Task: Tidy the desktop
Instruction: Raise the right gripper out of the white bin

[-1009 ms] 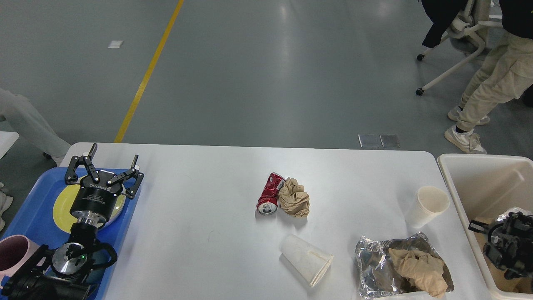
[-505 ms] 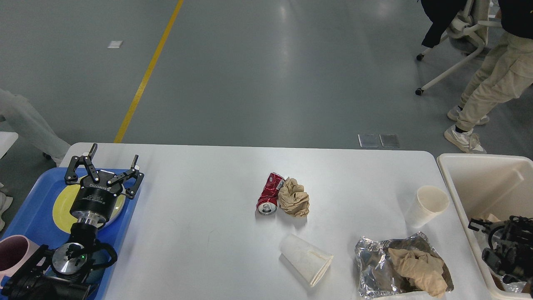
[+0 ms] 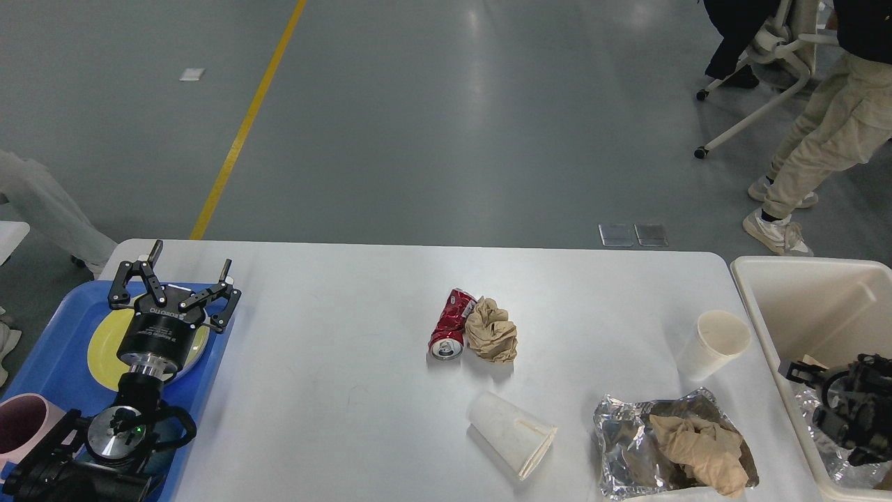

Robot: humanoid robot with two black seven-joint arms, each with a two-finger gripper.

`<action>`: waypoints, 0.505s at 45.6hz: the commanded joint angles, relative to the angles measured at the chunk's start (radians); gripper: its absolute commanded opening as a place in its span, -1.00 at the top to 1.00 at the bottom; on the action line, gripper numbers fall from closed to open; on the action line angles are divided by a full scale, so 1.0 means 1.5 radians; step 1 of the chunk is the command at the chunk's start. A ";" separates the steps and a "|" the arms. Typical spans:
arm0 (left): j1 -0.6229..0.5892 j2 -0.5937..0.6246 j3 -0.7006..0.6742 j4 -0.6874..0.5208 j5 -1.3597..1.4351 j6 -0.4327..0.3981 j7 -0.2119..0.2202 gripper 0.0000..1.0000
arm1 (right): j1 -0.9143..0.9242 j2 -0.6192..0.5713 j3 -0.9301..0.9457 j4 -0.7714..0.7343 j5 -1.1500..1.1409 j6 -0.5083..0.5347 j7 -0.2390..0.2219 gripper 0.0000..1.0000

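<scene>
While its two fingers stand spread wide and clasp nothing, the left gripper [image 3: 174,279] hangs over the far end of a blue tray [image 3: 42,348] at the left edge of the desktop [image 3: 334,362], its fingertips pointing away toward the far side and its round black body covering part of a yellow plate [image 3: 104,341] lying in the tray. Behind the gripper the left arm runs back toward the near left corner, a silver wrist joint with a small green light sitting just above the thick black links at the frame's edge, and a pink mug [image 3: 21,429] stands in the tray just left of that arm. At the far right, the right gripper [image 3: 798,371] is seen dark and end-on inside a cream plastic bin [image 3: 801,300] beside the table's right edge, so whether its jaws are apart or together cannot be told; crumpled foil shows in the bin beneath it. Between the two arms the white desktop fills the near half of the scene. Near its middle a crushed red can [image 3: 449,324] lies touching a ball of brown paper [image 3: 492,330]. A white paper cup [image 3: 512,434] lies on its side nearer the front edge, another paper cup [image 3: 714,345] stands tilted near the right edge, and a sheet of crumpled foil [image 3: 627,436] with brown paper on it rests at the near right.
</scene>
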 commanded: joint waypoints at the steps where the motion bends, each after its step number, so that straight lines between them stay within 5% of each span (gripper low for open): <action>1: 0.000 0.000 0.000 0.000 0.000 0.000 0.000 -0.93 | 0.088 -0.082 -0.014 0.130 -0.008 0.031 -0.015 -1.00; 7: 0.000 0.000 0.000 0.000 0.000 0.000 0.000 -0.93 | 0.244 -0.143 -0.115 0.288 -0.010 0.079 -0.054 -1.00; 15: 0.000 0.000 0.000 0.000 0.000 0.000 0.000 -0.93 | 0.486 -0.166 -0.278 0.516 -0.009 0.128 -0.054 -1.00; 23: 0.000 0.000 0.000 0.000 0.000 0.000 0.000 -0.93 | 0.715 -0.128 -0.369 0.645 -0.006 0.299 -0.055 -1.00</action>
